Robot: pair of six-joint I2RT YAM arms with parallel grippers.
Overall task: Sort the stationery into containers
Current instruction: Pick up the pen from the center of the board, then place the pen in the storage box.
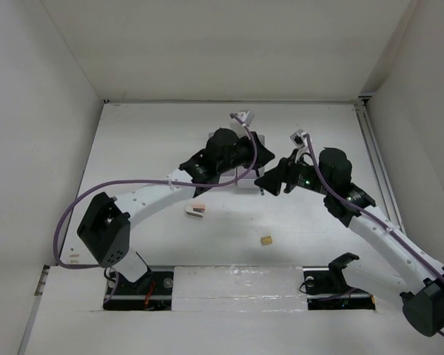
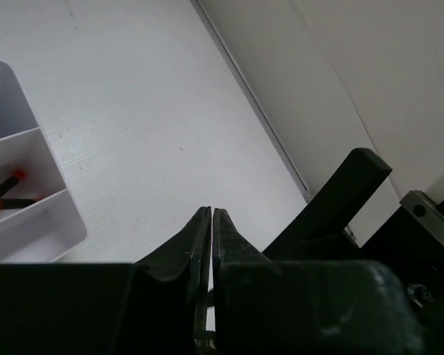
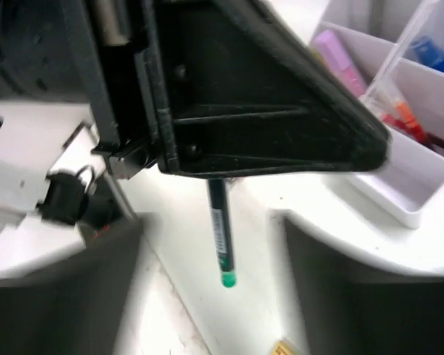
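My right gripper (image 3: 214, 174) is open around a dark pen with a green end (image 3: 223, 237), which hangs down over the table beside the white containers (image 3: 399, 200). Their compartments hold a pink highlighter (image 3: 331, 55), a blue-capped glue bottle (image 3: 431, 50) and red pens (image 3: 399, 112). My left gripper (image 2: 211, 216) is shut on the pen above the table, with the containers (image 2: 55, 222) and red pens (image 2: 7, 191) to its left. From above, both grippers (image 1: 253, 146) (image 1: 266, 183) cover most of the containers (image 1: 246, 180). The white-pink stapler (image 1: 196, 211) and tan eraser (image 1: 266, 239) lie on the table. The scissors are out of view.
White walls enclose the table on the left, back and right. A metal rail (image 1: 371, 159) runs along the right side. The eraser also shows at the bottom of the right wrist view (image 3: 285, 347). Both arm bases sit at the near edge.
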